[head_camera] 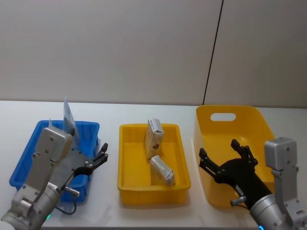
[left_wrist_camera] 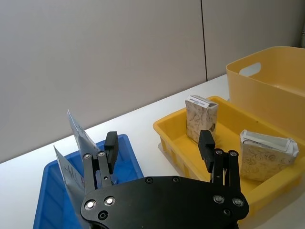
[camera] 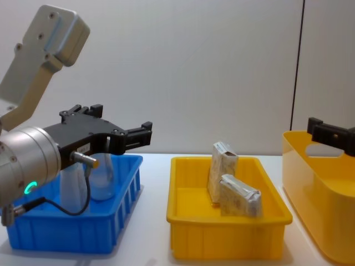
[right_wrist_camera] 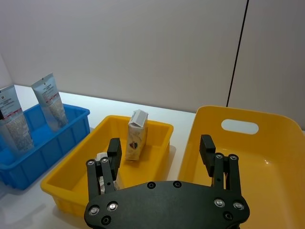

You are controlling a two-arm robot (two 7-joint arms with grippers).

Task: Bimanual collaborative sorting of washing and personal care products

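pale-blue tubes (right_wrist_camera: 50, 102), cream packets (head_camera: 154, 136), blue bin (head_camera: 23, 160), yellow tray (head_camera: 127, 165)

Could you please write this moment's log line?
left end effector open near blue plastic bin holding pale-blue squeeze tubes; right end effector open over yellow tub; cream crinkly packets in yellow tray
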